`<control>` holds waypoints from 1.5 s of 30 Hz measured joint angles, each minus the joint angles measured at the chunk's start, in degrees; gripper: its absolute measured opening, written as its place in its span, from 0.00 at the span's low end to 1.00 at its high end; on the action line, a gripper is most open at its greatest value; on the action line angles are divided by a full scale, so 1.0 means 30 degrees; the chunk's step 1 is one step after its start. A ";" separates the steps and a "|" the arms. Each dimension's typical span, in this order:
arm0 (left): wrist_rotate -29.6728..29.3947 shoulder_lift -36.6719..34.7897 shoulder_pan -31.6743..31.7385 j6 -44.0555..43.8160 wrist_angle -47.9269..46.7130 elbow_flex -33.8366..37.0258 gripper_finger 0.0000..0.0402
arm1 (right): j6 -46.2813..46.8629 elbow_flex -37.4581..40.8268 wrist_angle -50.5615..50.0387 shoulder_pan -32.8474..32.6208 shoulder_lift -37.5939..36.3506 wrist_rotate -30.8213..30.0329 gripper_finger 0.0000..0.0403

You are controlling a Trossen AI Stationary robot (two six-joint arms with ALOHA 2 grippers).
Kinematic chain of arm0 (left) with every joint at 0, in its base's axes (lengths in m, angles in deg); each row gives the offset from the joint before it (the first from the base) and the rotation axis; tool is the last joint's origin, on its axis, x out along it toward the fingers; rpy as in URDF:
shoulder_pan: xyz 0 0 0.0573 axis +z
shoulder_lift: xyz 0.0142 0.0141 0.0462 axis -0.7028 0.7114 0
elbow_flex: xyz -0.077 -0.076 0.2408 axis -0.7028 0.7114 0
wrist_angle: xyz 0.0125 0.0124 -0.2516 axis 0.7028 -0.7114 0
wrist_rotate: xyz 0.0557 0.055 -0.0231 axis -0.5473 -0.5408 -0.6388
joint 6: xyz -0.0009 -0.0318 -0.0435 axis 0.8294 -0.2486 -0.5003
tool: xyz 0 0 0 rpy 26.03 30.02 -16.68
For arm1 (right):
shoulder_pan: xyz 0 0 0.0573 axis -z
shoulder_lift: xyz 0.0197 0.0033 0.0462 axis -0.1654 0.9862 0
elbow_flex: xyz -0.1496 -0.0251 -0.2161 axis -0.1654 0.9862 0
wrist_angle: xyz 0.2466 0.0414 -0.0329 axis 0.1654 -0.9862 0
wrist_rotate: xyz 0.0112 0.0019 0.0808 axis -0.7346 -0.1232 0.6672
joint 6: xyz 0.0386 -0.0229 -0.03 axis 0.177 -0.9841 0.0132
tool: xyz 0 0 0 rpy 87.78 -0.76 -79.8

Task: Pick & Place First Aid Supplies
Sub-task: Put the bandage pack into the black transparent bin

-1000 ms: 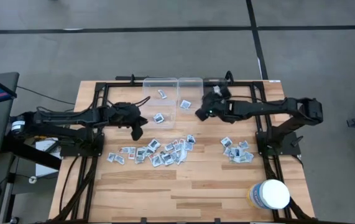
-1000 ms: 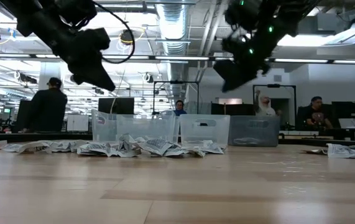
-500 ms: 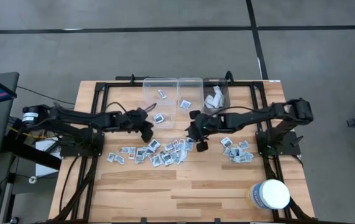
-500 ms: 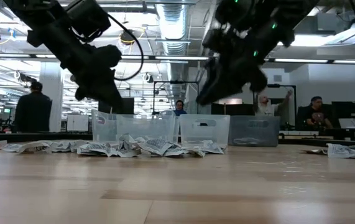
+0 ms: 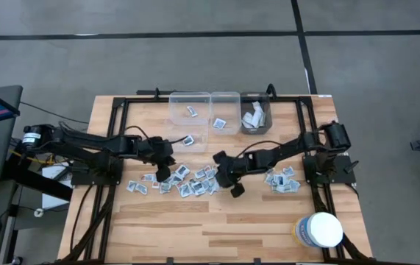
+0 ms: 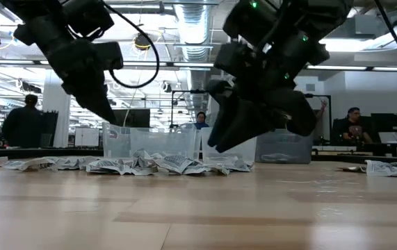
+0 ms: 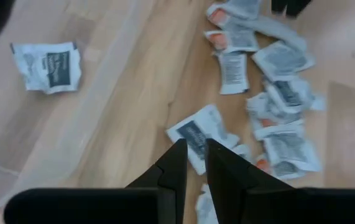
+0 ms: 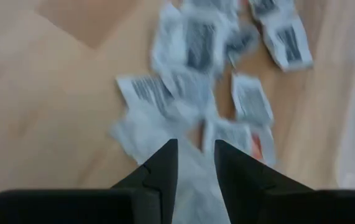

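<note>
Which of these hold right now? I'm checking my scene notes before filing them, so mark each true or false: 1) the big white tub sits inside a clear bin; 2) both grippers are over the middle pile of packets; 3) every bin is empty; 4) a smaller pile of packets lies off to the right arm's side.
1) False. The white tub stands alone near the table's front edge, far from the clear bins.
2) True. The left gripper and right gripper hang over opposite ends of the middle pile.
3) False. The bins hold a few packets.
4) True. The smaller pile lies there.
</note>
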 joint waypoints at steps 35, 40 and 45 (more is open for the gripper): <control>0.1252 -0.0731 0.0171 0.1166 -0.0385 -0.0007 0.14 | -0.2190 -0.1728 -0.5198 -0.0144 0.2242 0.2597 0.02; 0.1248 -0.0731 0.0171 0.1158 -0.0369 -0.0004 0.14 | -0.2138 -0.1884 -0.5584 -0.0181 0.1956 0.2590 0.01; 0.1252 -0.0731 0.0163 0.1158 -0.0376 -0.0003 0.14 | -0.2228 -0.2638 -0.6720 -0.0180 0.1399 0.2033 0.00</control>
